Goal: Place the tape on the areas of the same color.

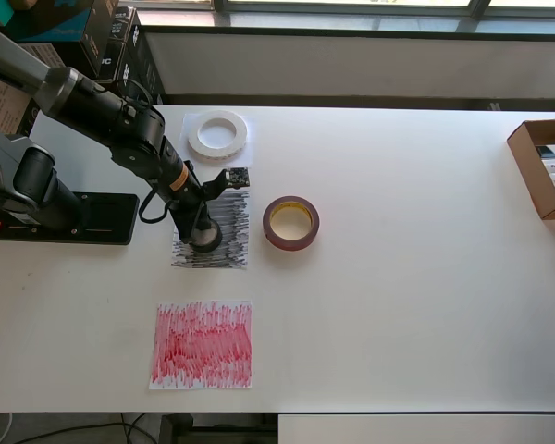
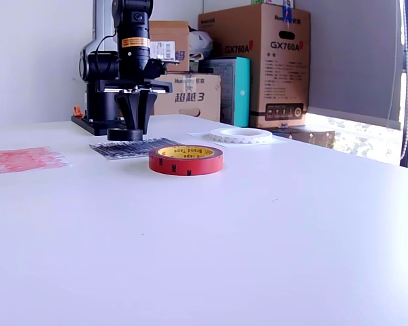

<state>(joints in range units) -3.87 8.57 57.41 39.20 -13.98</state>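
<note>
Clearly the arm is working on the black roll. The gripper (image 1: pixel 203 233) points down over the black-scribbled sheet (image 1: pixel 224 222), and the small black ring (image 2: pixel 124 134) sits at its tip, held just above that sheet, over about its middle. In the exterior view the jaws taper down to the ring and seem to meet it, and they are still clamped on it; the overhead view hides the tips behind the ring itself. The vertical pose makes sense, since a straight-down approach sets a flat ring down without sliding it across the paper.

The white roll (image 1: pixel 217 134) lies on the plain white sheet (image 1: pixel 191 122), toward the window side of the counter (image 1: pixel 407 277), so that pair looks matched.

The dark red roll (image 1: pixel 291 223) with its yellowish core lies flat on bare counter, just beside the black sheet on the overhead view's right and not touching it. The red-scribbled sheet (image 1: pixel 203 344) is bare, well apart from that roll, toward the near counter edge. I judge 2 of 3 pairings are about done, and the red roll is the 1 left.

A cardboard box (image 1: pixel 542 168) sits at the counter's far right edge in the overhead view, clear of the work.
</note>
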